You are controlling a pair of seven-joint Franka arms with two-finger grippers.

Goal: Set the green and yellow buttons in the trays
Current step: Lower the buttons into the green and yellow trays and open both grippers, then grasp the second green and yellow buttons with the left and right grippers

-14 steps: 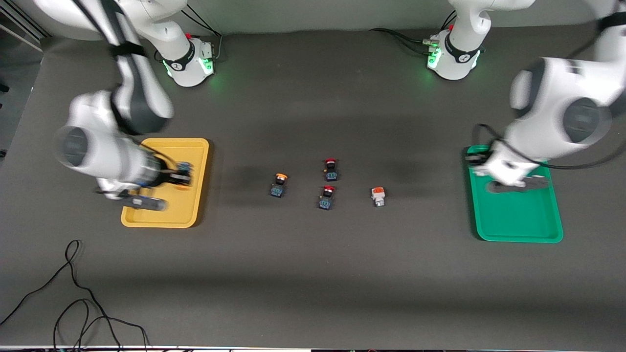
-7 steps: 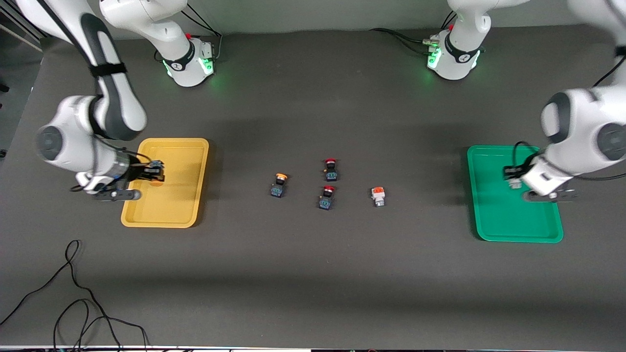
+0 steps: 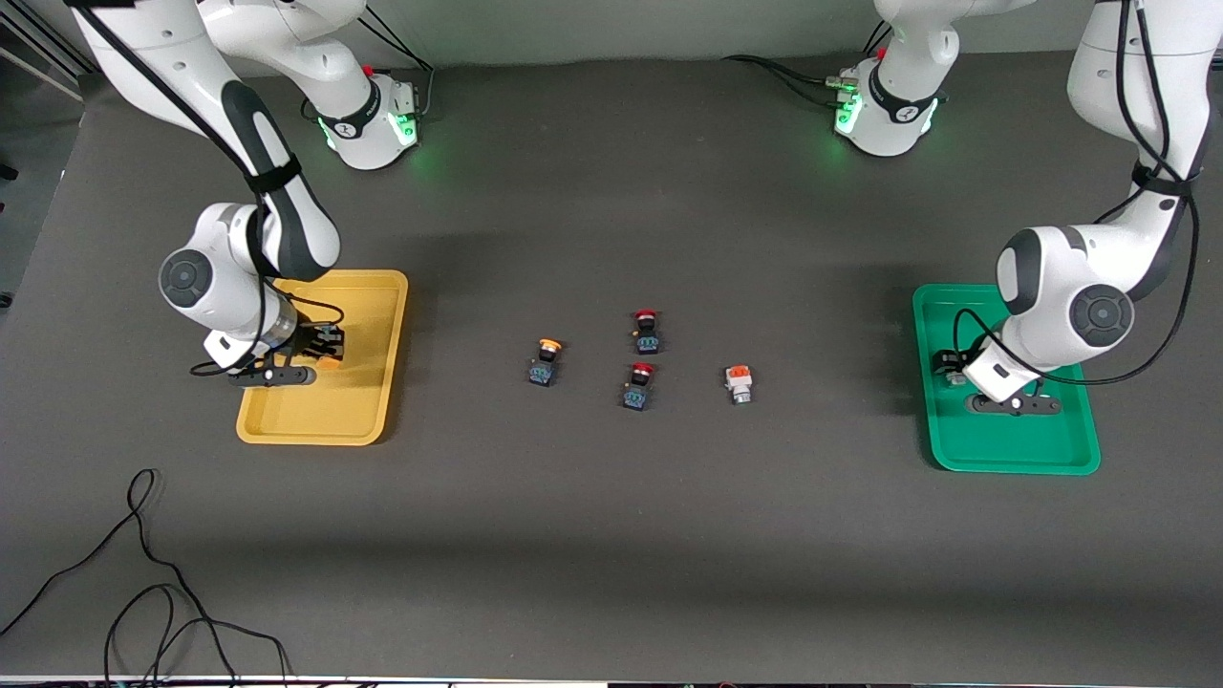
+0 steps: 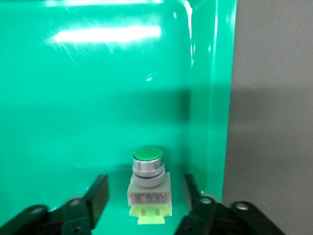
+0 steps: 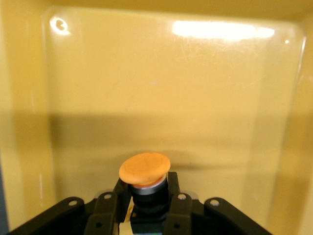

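Right gripper (image 5: 146, 215) low in yellow tray (image 3: 368, 420), fingers clamped on yellow-capped button (image 5: 145, 169) — early release could topple it.

Left gripper (image 4: 146, 205) in green tray (image 3: 1013, 449), fingers spread wide around green-capped button (image 4: 147, 182) — lifting crooked may snag it.

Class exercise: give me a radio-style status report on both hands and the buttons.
Left hand open over the green tray, green button between its fingers. Right hand shut on yellow button over the yellow tray. Nothing in the way.
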